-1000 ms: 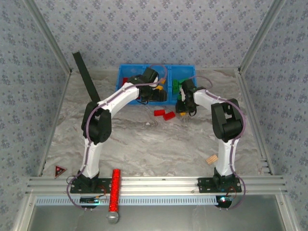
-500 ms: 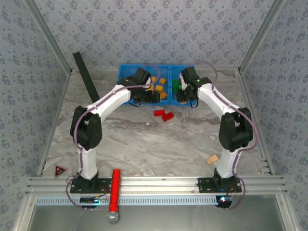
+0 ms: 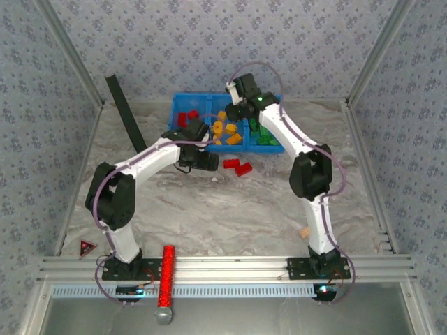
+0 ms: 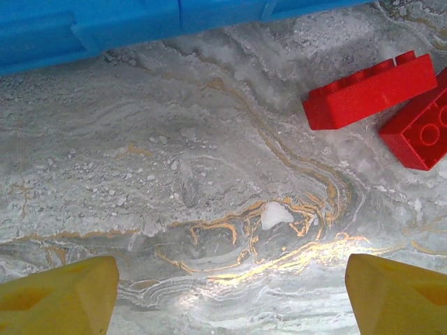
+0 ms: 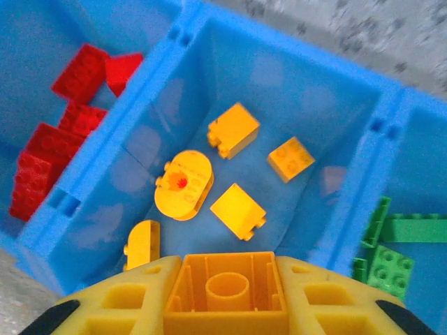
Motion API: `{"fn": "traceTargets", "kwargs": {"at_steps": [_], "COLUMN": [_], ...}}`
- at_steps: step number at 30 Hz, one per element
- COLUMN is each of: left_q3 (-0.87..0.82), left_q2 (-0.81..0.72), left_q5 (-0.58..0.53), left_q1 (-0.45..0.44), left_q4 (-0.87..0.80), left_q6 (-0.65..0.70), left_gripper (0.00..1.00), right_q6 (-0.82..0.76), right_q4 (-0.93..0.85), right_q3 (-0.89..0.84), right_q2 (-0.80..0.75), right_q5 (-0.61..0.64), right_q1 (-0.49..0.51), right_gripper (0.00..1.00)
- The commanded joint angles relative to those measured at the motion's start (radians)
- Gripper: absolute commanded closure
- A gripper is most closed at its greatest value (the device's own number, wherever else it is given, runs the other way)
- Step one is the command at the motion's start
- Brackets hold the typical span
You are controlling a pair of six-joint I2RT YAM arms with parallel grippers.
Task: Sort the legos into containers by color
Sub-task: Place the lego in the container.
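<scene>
Pinching an orange brick (image 5: pixel 225 289) between them, the right fingers (image 5: pixel 115 310) hang over the middle compartment (image 5: pixel 279 91) of the blue bin (image 3: pixel 179 100), which sits at the middle of the worktop's far edge. Orange pieces, among them a round piece (image 5: pixel 183 185), already lie on that floor, with red bricks (image 5: pixel 49 160) in the compartment on one side and green bricks (image 5: pixel 387 269) on the other.

The likeliest slip is the drop itself. The brick looks to be held above the dividers, so it could strike a piece below, bounce, and hop a wall into the wrong colour. It could also cling to one finger and fall late, as the arm swings away.

The left fingers (image 4: pixel 59 293) are spread wide and hold nothing, low over bare worktop just on the near side of the bin. Two long red bricks lie just beside each other off to one side. Closing on one could shove the other or catch both crookedly. Both arms are also working close together there, so they may brush.
</scene>
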Motion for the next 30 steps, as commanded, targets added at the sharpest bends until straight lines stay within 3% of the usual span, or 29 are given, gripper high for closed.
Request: {"fn": "traceTargets", "kwargs": {"at_steps": [1,11,15,22,30], "left_q3": [-0.011,-0.054,-0.044,0.039,0.146], "left_q2": [-0.052,-0.041,-0.015,0.093,0.2], "left_q5": [-0.019,0.008,-0.007,-0.05,-0.126], "left_q1": [-0.011,-0.035,-0.083,-0.136,-0.144], "left_q4": [0.024,0.048,0.071,0.104,0.13], "left_q6": [0.01,-0.055,-0.06,-0.002,0.113], "left_gripper": [0.15,0.15,0.15,0.15,0.15], "right_q6": [-0.046,0.005,0.021,0.023,0.009], "right_q4": [-0.046,-0.074,-0.079,-0.104,-0.125], "right_q3": [0.058,0.06,0.064,0.09,0.105], "right_q2": [0.062,0.163,0.187,0.192,0.154], "right_q5": [0.0,-0.022,-0.028,-0.032,-0.043], "right_q1": [0.01,0.022,0.024,0.028,0.031], "right_gripper": [0.66,0.64,0.63,0.52,0.51]}}
